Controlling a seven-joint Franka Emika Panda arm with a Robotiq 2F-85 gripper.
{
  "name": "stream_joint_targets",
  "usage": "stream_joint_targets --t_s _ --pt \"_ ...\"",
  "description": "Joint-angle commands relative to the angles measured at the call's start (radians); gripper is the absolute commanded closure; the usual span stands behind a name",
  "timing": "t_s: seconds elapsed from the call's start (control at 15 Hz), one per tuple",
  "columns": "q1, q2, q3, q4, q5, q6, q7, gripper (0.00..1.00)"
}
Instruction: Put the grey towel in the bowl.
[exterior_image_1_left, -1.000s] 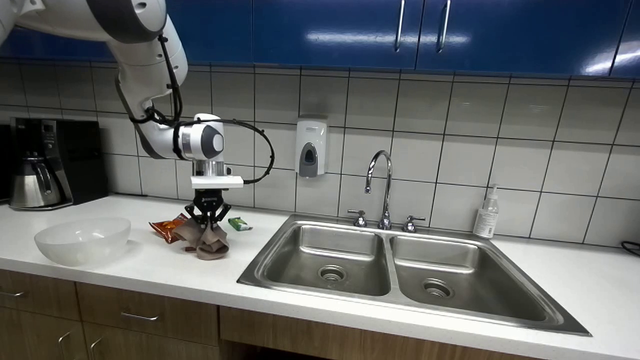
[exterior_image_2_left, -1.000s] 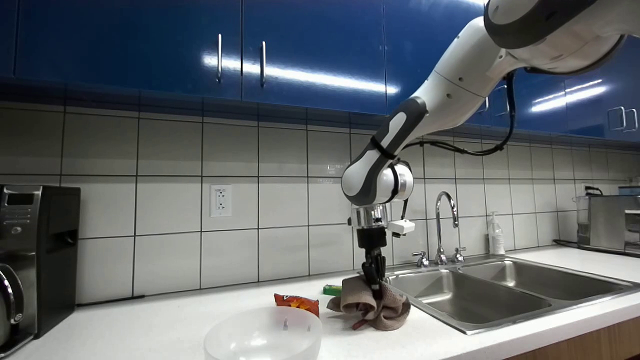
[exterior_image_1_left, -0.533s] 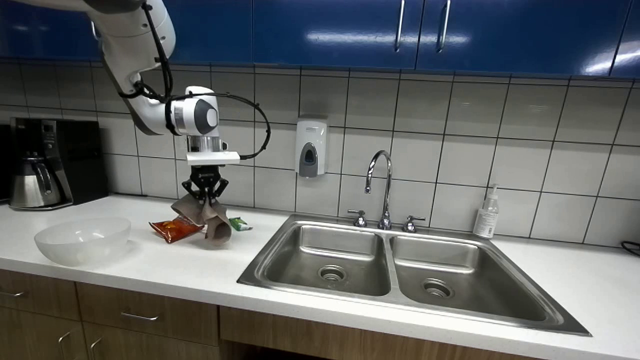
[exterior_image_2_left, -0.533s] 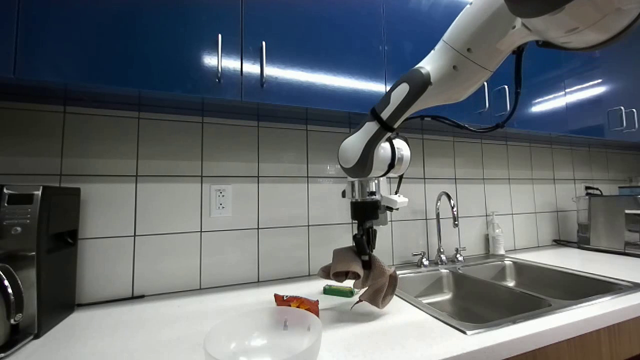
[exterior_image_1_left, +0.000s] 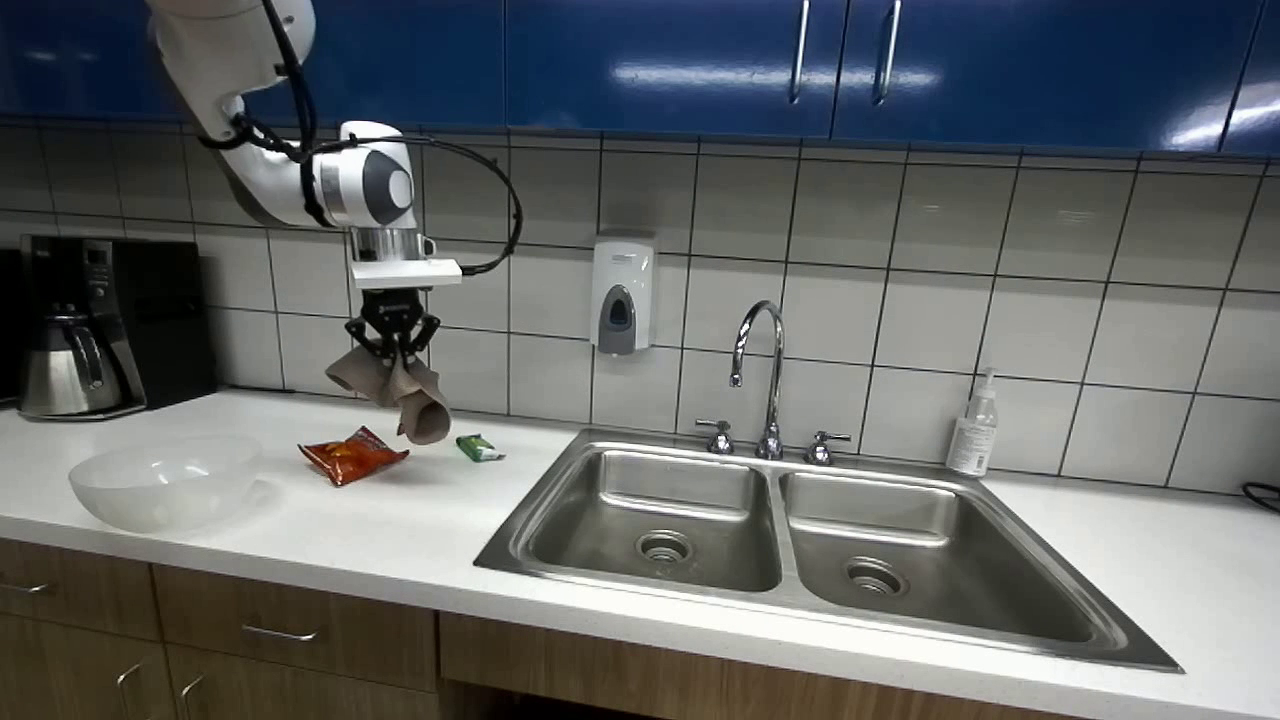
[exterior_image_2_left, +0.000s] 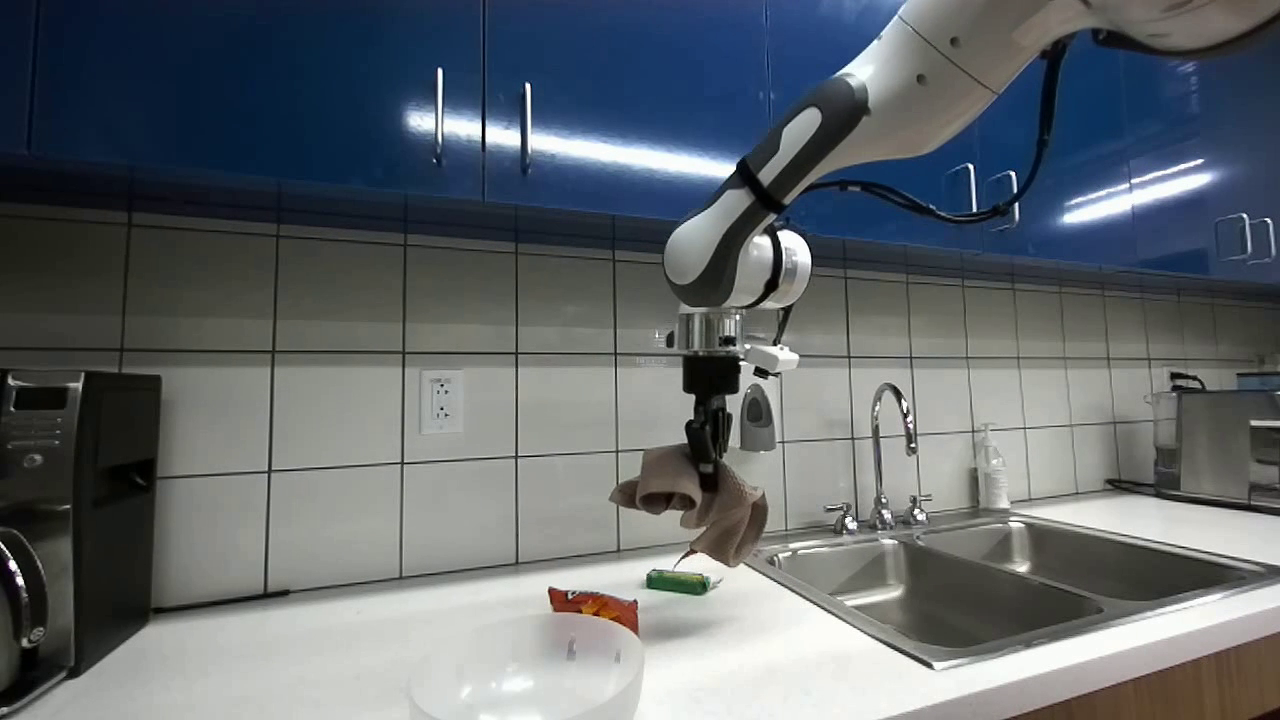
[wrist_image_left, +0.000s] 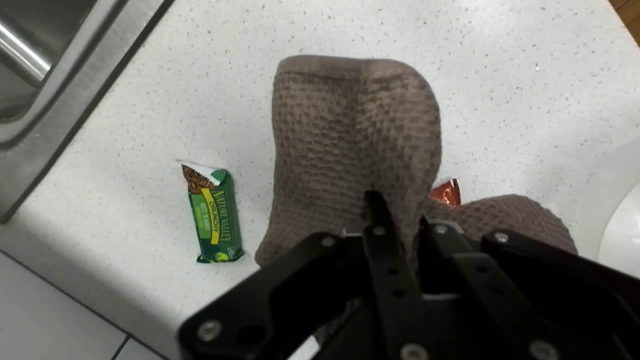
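Gripper (exterior_image_1_left: 397, 362) points down over the white speckled table (exterior_image_1_left: 310, 530), at the end of the white-and-dark arm (exterior_image_2_left: 885, 115)

Fingers (wrist_image_left: 387, 265) drawn together, pinching a gathered fold of the grey towel (wrist_image_left: 320, 140); cloth looks brownish-grey, textured weave

Towel in the air, off the table in both exterior views; in the wrist view one broad flap hangs to one side of the fingers, a smaller flap shows on the other

Bowl (exterior_image_1_left: 150, 505), translucent white, stands upright on the table, well apart from the towel; wrist view catches only part of it, at the right edge

Red-orange packet (exterior_image_1_left: 352, 458) lies on the table between the bowl and a small green wrapper (wrist_image_left: 215, 220); lettering in the wrist view reads Nature Valley Crunchy; from there the towel hides most of the packet, a red corner showing

Steel sink (exterior_image_1_left: 546, 500), two basins, set in the table near the wrapper; curved tap (exterior_image_1_left: 774, 400) at its back, pump bottle (exterior_image_1_left: 973, 440) upright by its rear corner

Tiled wall (exterior_image_1_left: 640, 390) behind carries a soap dispenser (exterior_image_1_left: 622, 290) and, in an exterior view, a power outlet (exterior_image_2_left: 441, 402); blue cabinets (exterior_image_1_left: 670, 50) above

Coffee maker (exterior_image_1_left: 155, 325) stands near the wall, behind the bowl in an exterior view; wooden drawers (exterior_image_1_left: 350, 640) under the table's front edge
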Motion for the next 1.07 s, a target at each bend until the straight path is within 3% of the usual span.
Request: stream_joint_targets --t_s 0.0,0.33,1.0 --pt "0.006 -0.073 0.007 -0.039 0.014 0.021 -0.02 0.98" --pt "0.025 -0.123 0.011 -0.049 0.024 0.034 -0.021 0.98" --pt "0.061 -0.23 0.053 -0.137 0.162 0.043 -0.05 0.98"
